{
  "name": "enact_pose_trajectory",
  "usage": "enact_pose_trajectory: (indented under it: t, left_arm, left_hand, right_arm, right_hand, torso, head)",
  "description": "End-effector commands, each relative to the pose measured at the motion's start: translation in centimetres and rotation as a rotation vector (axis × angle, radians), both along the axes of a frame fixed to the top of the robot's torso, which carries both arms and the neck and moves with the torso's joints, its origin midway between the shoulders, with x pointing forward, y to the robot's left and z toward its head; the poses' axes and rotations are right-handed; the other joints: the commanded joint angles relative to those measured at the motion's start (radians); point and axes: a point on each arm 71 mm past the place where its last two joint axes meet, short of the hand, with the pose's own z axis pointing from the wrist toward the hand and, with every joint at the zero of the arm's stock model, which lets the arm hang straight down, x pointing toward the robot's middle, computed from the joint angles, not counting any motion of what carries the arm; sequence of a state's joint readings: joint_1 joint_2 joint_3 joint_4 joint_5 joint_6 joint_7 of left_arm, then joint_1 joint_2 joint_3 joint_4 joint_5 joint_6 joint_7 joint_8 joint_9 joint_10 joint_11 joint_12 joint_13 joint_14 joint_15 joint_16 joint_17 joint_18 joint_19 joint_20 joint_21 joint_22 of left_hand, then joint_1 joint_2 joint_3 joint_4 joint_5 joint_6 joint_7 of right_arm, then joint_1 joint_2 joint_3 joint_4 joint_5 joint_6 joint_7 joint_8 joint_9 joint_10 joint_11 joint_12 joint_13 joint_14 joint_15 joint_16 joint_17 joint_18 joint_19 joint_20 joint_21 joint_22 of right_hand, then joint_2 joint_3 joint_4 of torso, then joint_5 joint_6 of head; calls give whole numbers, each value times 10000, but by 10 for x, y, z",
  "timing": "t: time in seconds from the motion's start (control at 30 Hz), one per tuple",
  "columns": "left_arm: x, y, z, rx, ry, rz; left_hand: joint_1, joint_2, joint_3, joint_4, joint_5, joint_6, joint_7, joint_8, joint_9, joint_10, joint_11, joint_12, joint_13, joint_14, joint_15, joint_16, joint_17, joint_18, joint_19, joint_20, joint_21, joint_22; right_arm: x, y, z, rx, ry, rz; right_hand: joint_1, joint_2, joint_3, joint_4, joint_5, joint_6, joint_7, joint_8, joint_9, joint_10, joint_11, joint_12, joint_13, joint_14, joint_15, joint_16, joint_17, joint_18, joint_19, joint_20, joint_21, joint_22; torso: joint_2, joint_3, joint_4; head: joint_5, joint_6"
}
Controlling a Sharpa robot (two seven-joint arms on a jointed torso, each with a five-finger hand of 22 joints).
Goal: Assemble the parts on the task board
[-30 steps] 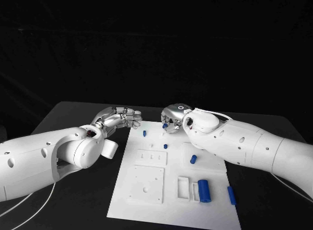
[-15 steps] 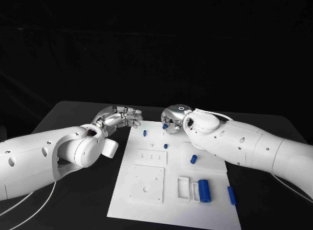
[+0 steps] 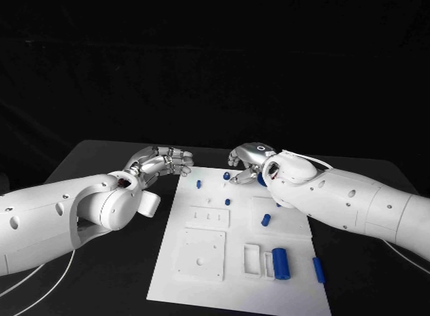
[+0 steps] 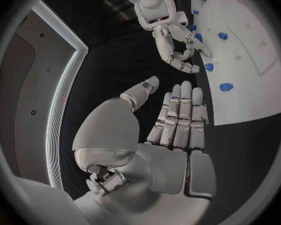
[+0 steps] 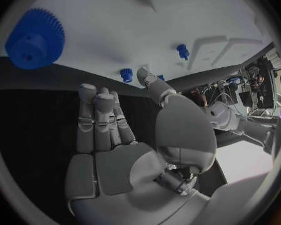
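The white task board (image 3: 224, 289) lies lengthwise in front of me. Blue parts stand or lie on it: a small peg (image 3: 199, 184), a peg (image 3: 227, 201), a short cylinder (image 3: 265, 219), a large cylinder (image 3: 281, 262) and a thin bar (image 3: 317, 268). My right hand (image 3: 248, 157) hovers over the board's far edge with fingers apart and holds nothing. Below it stands a blue peg (image 3: 227, 176). A blue gear (image 5: 34, 37) lies on the board (image 5: 147, 20) under my right wrist. My left hand (image 3: 165, 161) hangs just off the far left corner, holding nothing; its fingers (image 4: 178, 120) lie straight.
White raised blocks and frames (image 3: 207, 217) take up the board's middle and near part. The black table (image 3: 101, 158) surrounds the board on all sides. My right hand (image 4: 175, 37) hangs over the board's (image 4: 253, 60) far edge, across from my left.
My right hand has shifted a little to the right, away from the blue peg at the far edge. The left hand has stayed in place.
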State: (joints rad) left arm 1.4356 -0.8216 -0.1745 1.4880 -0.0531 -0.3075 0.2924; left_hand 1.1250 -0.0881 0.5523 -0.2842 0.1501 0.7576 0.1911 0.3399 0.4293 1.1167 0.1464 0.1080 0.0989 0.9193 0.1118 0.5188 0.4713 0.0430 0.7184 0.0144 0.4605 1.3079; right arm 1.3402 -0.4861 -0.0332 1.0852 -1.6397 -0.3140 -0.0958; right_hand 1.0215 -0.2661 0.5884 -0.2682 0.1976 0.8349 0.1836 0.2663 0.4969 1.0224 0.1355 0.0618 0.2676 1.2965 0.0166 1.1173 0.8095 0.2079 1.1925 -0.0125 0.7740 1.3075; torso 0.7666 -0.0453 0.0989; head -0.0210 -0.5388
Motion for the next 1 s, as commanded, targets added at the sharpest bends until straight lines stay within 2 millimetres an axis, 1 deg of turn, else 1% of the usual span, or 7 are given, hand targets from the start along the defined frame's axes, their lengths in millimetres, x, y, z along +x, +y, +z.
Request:
enact_pose_trajectory:
  t: [0.03, 0.27, 0.53, 0.57, 0.6, 0.63, 1.0]
  left_arm:
    - [0, -1, 3, -64, -97, -157]
    - [-2, 1, 2, -109, -21, -120]
    - [-2, 1, 2, -153, 23, -108]
    - [-2, 1, 2, -155, 25, -114]
    - [-2, 1, 2, -155, 26, -121]
    - [-2, 1, 2, -156, 29, -131]
    - [0, 0, 2, -162, 22, -172]
  left_hand:
    - [-57, -71, 44, -10, -54, 38, 50, -69, -12, 57, 9, -62, -13, -25, 28, -45, 16, 131, -76, -2, 37, 109]
    - [-58, -78, 43, -10, -55, 33, 52, -73, -14, 55, 11, -69, -14, -26, 29, -48, 16, 132, -78, -1, 37, 109]
    - [-55, -84, 45, -12, -55, 31, 52, -74, -15, 56, 11, -72, -14, -28, 29, -50, 16, 132, -80, -1, 36, 109]
    - [-54, -86, 45, -13, -55, 31, 52, -74, -16, 57, 11, -73, -14, -29, 29, -51, 16, 133, -81, -1, 36, 109]
    - [-54, -87, 45, -13, -55, 31, 52, -74, -16, 57, 11, -73, -14, -29, 29, -51, 16, 133, -81, -1, 36, 109]
    - [-53, -87, 46, -14, -54, 31, 52, -74, -16, 57, 10, -74, -14, -30, 29, -52, 16, 133, -81, -1, 36, 109]
    - [-45, -83, 52, -14, -53, 32, 52, -74, -16, 61, 10, -77, -13, -33, 30, -55, 17, 134, -83, -1, 35, 108]
  right_arm:
    - [1, -9, 10, 961, 239, 1]
    - [-2, -46, 41, 1942, 544, -300]
    - [-3, -75, 42, 1395, 1056, -749]
    - [-2, -78, 40, 1283, 1233, -835]
    - [-1, -81, 39, 1222, 1328, -927]
    - [0, -83, 38, 1136, 1441, -999]
    - [12, -87, 24, 764, 2012, -1346]
  right_hand:
    - [20, -15, -108, 43, 76, -34, 4, 35, -16, 154, -28, 84, -44, 9, 13, 58, -15, 539, -14, -1, -33, 92]
    - [65, 137, -382, -5, 115, 30, 69, 94, -36, 708, -181, 276, -118, -2, -136, 165, -18, 539, 54, -84, -46, 82]
    - [531, 240, -904, -206, 75, 147, -377, 141, -61, 3305, -1005, 2291, 1528, 11, -862, 214, -8, 539, 140, -138, -62, 72]
    - [750, 493, -1454, -83, 350, 236, -559, 132, -73, 2483, -1312, 5650, 4644, 107, -1436, 300, 56, 539, 428, -143, -82, -22]
    - [737, 389, -1531, -116, 318, 203, -654, 107, -85, 2345, -1334, 5939, 4923, 111, -1244, 314, 68, 539, 422, -148, -92, -25]
    - [786, 319, -1623, -323, 281, 116, -422, 7, -147, 1762, -1055, 7936, 6687, 205, -920, 642, 313, 539, 464, -252, -26, 42]
    - [341, 528, -1652, -183, 477, -74, -299, -223, -326, 527, -968, 10348, 8622, 0, -895, 1280, 1021, 539, 551, -374, 399, 234]
  torso:
    - [-21, 15, -70]
    - [-58, 39, -195]
    - [-110, 103, -373]
    - [-111, 121, -394]
    - [-112, 133, -410]
    - [-112, 145, -419]
    - [-108, 209, -433]
  head:
    - [2, 71]
    - [-22, 188]
    - [-26, 253]
    - [-27, 261]
    - [-17, 262]
    - [-10, 262]
    - [-44, 271]
